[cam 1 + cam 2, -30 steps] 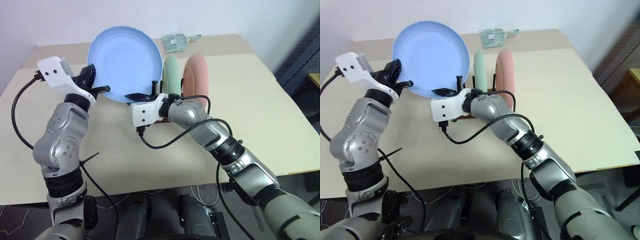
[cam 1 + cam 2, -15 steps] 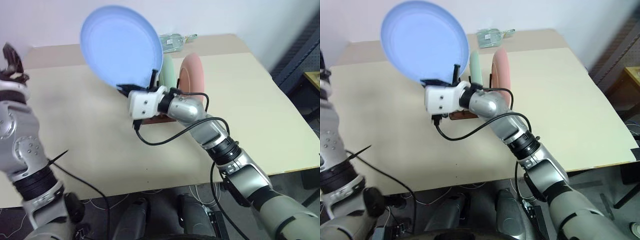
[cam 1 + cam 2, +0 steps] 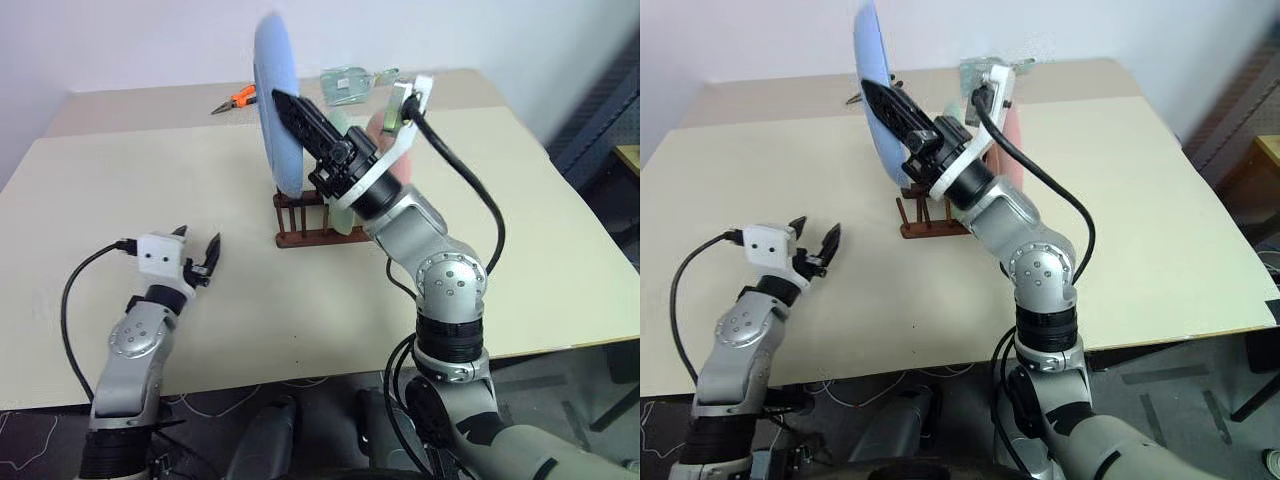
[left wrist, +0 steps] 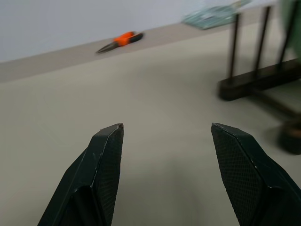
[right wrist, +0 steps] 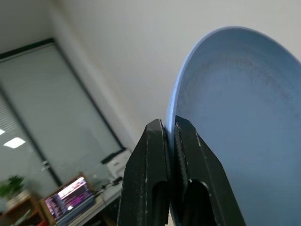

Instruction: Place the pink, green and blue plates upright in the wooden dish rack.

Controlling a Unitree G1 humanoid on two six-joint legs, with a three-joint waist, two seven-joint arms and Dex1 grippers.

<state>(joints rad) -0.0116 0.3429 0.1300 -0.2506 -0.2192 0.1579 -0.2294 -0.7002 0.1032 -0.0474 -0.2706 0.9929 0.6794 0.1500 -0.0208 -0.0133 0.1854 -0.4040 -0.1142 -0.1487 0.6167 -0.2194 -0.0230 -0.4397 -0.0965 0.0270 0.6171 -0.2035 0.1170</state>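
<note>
Since a second ago the left gripper [image 3: 196, 255] has let go of the blue plate [image 3: 277, 100] and dropped low over the near left of the table [image 3: 120, 190], where it now hangs empty with its fingers spread wide. Meanwhile the right gripper [image 3: 290, 108] has swung the blue plate from face-on to edge-on, so it stands upright above the left end of the rack [image 3: 298, 222]. Its fingers are pinched tight on the plate's rim, as the right wrist view shows [image 5: 170, 141].

In the rack, the green plate [image 3: 345, 215] stands upright just right of the blue one, largely hidden by the right arm. The pink plate [image 3: 372, 124] stands behind that arm, further right. Orange pliers [image 3: 233, 99] lie on the far left of the table, and a clear bag [image 3: 350, 82] lies at its far edge.
</note>
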